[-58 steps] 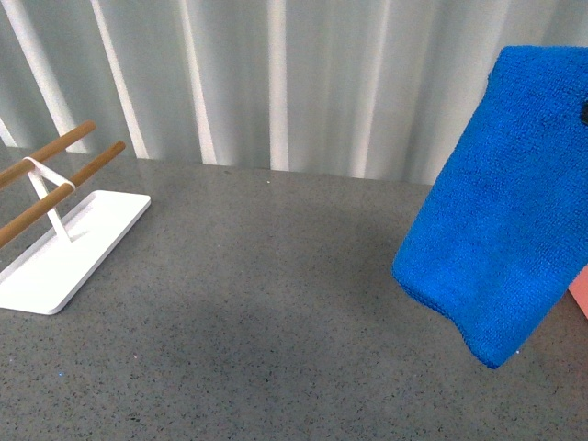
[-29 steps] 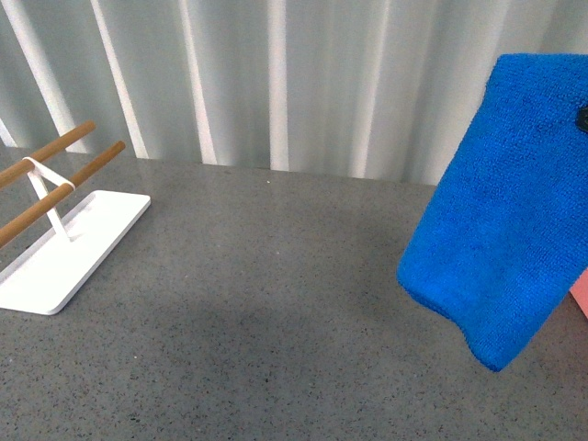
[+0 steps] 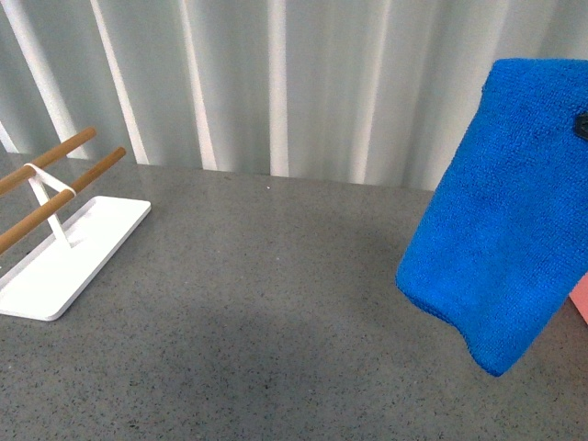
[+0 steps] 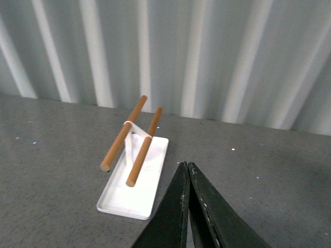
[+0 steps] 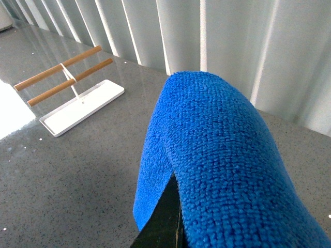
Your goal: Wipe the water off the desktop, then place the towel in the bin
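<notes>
The blue fluffy towel (image 3: 505,220) hangs folded in the air at the right, above the dark grey speckled desktop (image 3: 257,303). My right gripper (image 5: 174,181) is shut on the towel (image 5: 222,155), which drapes over it and hides most of the fingers. Only a dark bit of that gripper (image 3: 582,124) peeks out at the right edge of the front view. A salmon-pink sliver of the bin (image 3: 581,308) shows behind the towel's lower edge. My left gripper (image 4: 186,166) is shut and holds nothing, above the desktop (image 4: 269,175). No water shows on the desktop.
A white flat rack base (image 3: 64,262) with two wooden bars (image 3: 55,175) stands at the left of the desktop; the left wrist view shows the same rack (image 4: 134,181) just ahead of the left gripper. A white pleated curtain (image 3: 276,83) closes off the back.
The hanging towel has sunk slightly in the front view and stayed in the right gripper. The rack has barely shifted in the picture.
</notes>
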`<move>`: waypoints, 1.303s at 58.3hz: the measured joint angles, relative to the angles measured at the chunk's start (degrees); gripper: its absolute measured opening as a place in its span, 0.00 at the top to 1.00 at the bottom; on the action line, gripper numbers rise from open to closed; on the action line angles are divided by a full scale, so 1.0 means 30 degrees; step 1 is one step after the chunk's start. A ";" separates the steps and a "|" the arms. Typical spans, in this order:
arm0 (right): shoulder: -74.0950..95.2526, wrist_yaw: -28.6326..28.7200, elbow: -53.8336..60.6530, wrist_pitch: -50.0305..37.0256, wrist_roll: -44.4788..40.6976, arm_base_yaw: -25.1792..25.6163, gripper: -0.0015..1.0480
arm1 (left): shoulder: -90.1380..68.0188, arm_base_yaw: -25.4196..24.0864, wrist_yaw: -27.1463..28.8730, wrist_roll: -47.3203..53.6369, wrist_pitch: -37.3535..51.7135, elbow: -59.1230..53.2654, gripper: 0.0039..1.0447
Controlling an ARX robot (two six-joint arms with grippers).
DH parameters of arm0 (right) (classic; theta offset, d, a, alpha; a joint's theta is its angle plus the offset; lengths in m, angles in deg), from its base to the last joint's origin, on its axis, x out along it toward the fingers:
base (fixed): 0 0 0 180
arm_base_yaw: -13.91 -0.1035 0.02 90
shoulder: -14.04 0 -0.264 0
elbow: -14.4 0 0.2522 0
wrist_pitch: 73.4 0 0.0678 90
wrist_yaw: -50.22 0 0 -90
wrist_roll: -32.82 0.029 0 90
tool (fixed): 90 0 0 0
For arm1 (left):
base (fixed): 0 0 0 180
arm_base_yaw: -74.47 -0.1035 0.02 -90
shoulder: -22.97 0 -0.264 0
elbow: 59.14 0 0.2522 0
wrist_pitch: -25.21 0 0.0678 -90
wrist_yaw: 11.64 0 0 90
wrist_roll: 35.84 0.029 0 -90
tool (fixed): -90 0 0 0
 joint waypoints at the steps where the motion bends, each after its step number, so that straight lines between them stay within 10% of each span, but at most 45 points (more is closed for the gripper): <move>1: 0.0000 -0.0022 0.0000 0.0015 0.0000 -0.0007 0.97 | 0.0087 0.0117 0.0109 0.0000 -0.0044 -0.0051 0.97; 76: 0.0080 -0.1202 -0.0146 0.0699 -0.0255 -0.1027 0.97 | 1.0047 0.0787 0.0364 0.0044 -0.7803 -0.1676 0.97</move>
